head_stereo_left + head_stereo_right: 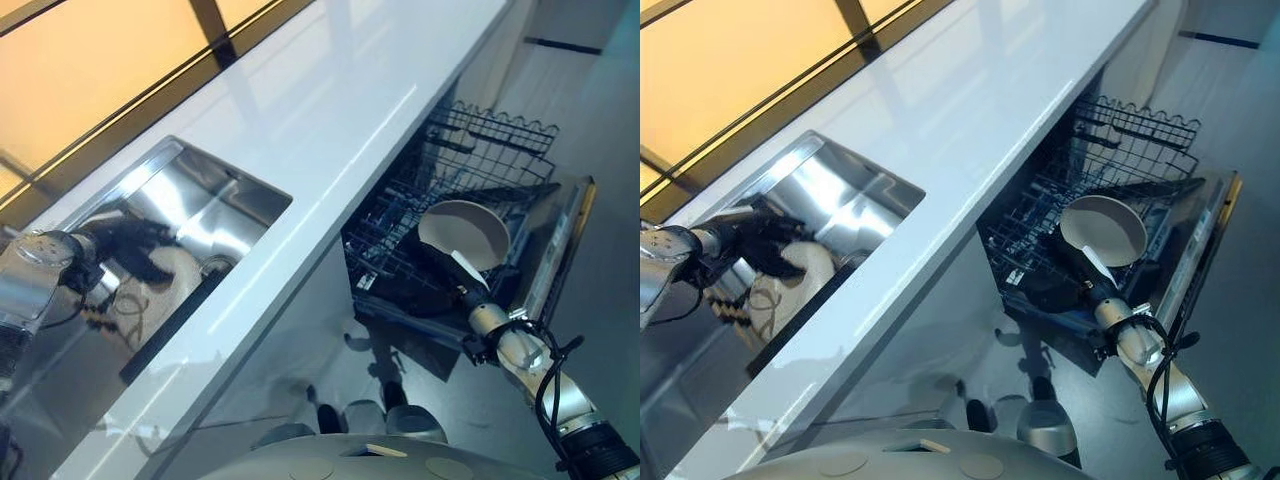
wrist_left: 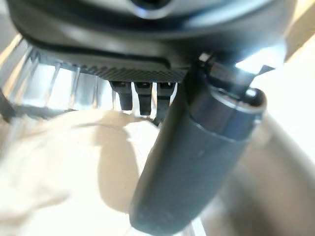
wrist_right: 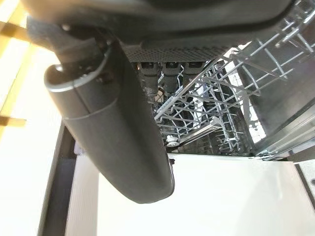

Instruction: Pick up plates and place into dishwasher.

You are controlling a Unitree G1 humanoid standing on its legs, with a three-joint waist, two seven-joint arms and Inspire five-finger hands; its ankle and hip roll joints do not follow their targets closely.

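Note:
A cream plate [image 1: 808, 262] lies in the steel sink [image 1: 215, 165]. My left hand [image 1: 760, 245] reaches into the sink, open just above this plate [image 2: 74, 162]. My right hand [image 1: 1060, 285] is open and empty beside a white plate [image 1: 465, 232] in the pulled-out lower rack [image 1: 400, 230] of the open dishwasher. In the right wrist view the thumb [image 3: 113, 137] lies over a white panel, with the rack's tines [image 3: 206, 98] close behind.
A long white counter [image 1: 350, 110] runs between the sink and the dishwasher. The dishwasher door [image 1: 565, 230] hangs open to the right of the rack, and the wire rack's far wall [image 1: 490, 135] stands behind. A window frame [image 1: 215, 30] borders the counter's far side.

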